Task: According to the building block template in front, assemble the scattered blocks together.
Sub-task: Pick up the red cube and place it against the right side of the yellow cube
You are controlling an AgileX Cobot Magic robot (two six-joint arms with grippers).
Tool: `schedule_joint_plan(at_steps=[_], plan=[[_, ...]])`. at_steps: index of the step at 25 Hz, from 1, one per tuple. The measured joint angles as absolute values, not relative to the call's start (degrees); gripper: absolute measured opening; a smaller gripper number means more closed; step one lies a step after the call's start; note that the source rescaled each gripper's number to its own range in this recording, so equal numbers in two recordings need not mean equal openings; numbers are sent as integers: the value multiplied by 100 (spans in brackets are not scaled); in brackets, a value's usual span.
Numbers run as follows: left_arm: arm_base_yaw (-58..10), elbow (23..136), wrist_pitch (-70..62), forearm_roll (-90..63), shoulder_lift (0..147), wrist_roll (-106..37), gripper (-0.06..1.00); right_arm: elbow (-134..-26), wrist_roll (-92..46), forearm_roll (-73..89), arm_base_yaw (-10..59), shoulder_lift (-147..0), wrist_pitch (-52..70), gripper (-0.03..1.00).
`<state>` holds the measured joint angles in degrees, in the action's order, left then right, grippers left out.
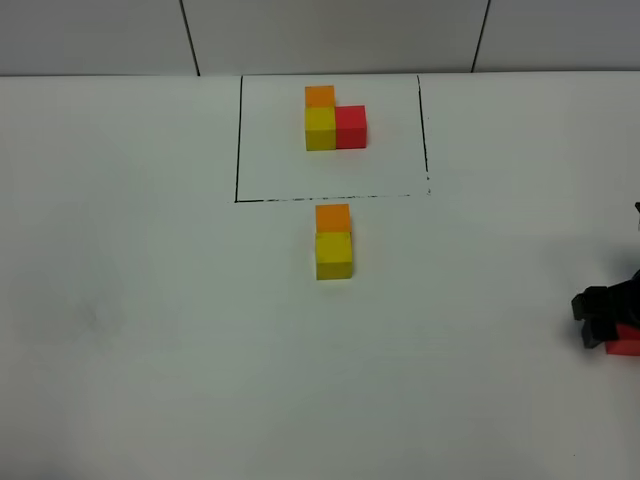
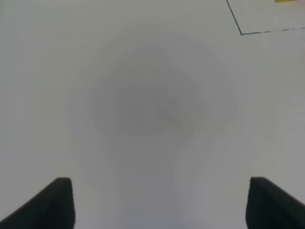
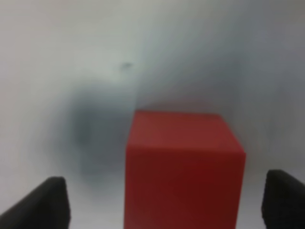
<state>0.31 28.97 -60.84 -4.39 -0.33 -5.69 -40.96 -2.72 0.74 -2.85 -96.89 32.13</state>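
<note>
**Red cube between the right tool's fingers at the desk's right edge**

The white desk [image 1: 150, 300] runs back to a pale panelled wall. Inside a thin black rectangle near the far edge sits the building block template [image 1: 335, 118]: orange behind yellow, red beside yellow. Just outside the frame's near line, an orange block [image 1: 333, 218] touches a yellow block [image 1: 334, 255]. The right tool [image 1: 605, 322] is low at the right edge, spread around the red block [image 3: 183, 167]; contact unclear. The left tool [image 2: 159, 202] hangs spread over bare desk.

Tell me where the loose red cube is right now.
In the high view the red cube sits at the far right edge of the table, between the right claw's fingertips, well away from the orange-and-yellow pair below the framed template.
</note>
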Motion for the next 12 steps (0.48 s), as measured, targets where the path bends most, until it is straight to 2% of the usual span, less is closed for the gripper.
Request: schedule_joint_plan(at_steps=[2,3,5,9,12], plan=[[31,2897,-6084,-439,-33,-574,77,-4096,-272,74,-285,-9742,3222,41],[31,2897,-6084,-439,-33,-574,77,-4096,-274,74,-285,-9750,3222,30],[31,2897,-6084,-439,-33,-574,77,-4096,-328,69,-285,-9750,3222,1],[31,2897,-6084,-439,-33,-574,77,-4217,-791,0,-196,-9750,3296,0],[31,2897,-6084,-439,-33,-574,77,-4602,-1981,-223,217,-9745,3656,0]])
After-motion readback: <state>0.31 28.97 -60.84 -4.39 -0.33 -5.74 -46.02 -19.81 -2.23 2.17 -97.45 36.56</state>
